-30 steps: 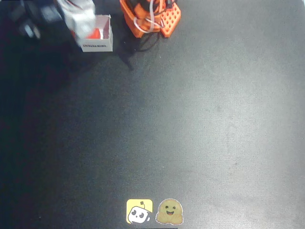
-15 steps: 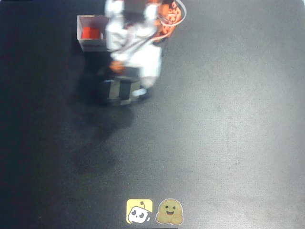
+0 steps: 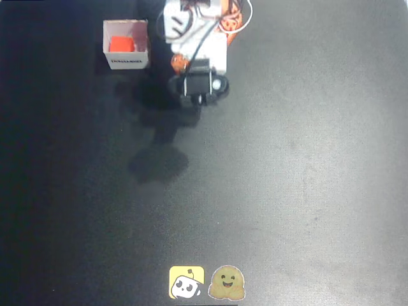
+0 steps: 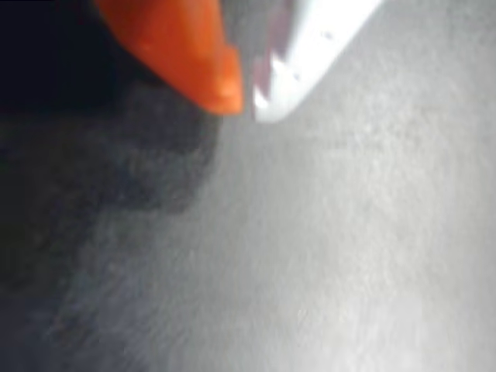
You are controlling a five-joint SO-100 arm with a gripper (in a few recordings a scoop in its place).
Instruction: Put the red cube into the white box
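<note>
Matt red cube (image 3: 121, 44) – thin cardboard white box (image 3: 127, 60) – grainy dark table (image 3: 287, 178).

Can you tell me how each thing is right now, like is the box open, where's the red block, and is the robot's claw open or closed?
Small square white cardboard box: upright, open on top.
Small bright red cube: sitting inside the box.
Gripper: shut, empty, its orange and white fingertips nearly touching.
Two cartoon stickers: lying flat on the dark table.
</note>
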